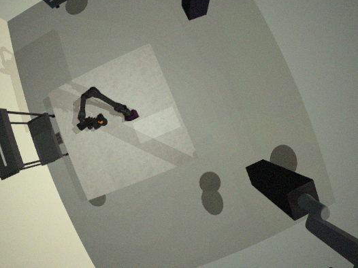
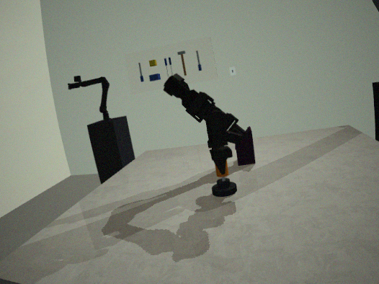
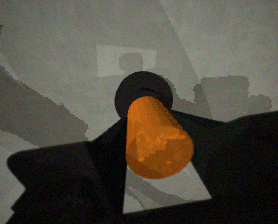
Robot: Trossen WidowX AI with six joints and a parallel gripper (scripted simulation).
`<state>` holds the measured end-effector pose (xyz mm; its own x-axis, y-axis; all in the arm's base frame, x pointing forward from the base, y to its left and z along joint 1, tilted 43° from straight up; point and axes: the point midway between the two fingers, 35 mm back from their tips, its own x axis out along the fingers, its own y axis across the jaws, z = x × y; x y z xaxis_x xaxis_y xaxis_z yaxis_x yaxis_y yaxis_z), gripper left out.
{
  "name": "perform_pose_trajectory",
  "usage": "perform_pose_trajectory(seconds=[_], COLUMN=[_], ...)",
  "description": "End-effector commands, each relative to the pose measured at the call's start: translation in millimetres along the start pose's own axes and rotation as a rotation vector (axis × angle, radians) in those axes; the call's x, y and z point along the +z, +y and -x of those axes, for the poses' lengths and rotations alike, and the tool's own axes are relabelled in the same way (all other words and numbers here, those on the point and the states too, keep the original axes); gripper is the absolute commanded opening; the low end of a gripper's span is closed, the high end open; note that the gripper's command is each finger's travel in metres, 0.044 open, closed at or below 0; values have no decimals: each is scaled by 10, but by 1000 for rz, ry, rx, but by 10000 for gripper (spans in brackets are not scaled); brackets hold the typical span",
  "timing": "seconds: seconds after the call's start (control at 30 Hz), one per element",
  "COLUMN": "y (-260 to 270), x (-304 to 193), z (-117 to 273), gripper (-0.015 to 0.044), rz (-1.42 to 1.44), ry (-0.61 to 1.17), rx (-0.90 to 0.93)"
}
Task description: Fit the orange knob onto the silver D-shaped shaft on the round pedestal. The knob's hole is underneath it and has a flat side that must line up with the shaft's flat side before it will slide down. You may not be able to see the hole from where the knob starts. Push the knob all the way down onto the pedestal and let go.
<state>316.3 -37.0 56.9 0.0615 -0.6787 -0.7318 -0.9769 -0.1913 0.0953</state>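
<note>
The orange knob (image 1: 101, 122) (image 2: 223, 175) (image 3: 156, 145) is upright between the fingers of my gripper (image 2: 221, 170) (image 3: 147, 117), which is shut on it. The round black pedestal (image 2: 224, 190) (image 3: 142, 82) stands on the table directly below the knob. In the exterior view a short bit of the silver shaft (image 2: 223, 179) shows between the knob's lower end and the pedestal's raised hub, so the knob is not down on the pedestal. The knob's hole and the shaft's flat side are hidden, and I cannot tell whether the shaft tip is inside the hole.
The arm's dark purple base block (image 1: 132, 115) (image 2: 246, 149) stands on the pale table (image 1: 143, 73) (image 2: 288, 232) behind the gripper. A chair (image 1: 44, 139) is at the table's left edge in the top view. Arm shadows cross the table top.
</note>
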Motion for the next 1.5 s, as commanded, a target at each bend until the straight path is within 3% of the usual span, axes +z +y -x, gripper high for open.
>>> perform_pose_trajectory(seconds=[0.0, 1.27, 1.47], y=[11, 13, 10], x=[-11, -14, -17], z=[32, 27, 34], gripper=[0, 0, 0], rz=[95, 180, 348], ry=[3, 3, 3], rx=[-7, -7, -7])
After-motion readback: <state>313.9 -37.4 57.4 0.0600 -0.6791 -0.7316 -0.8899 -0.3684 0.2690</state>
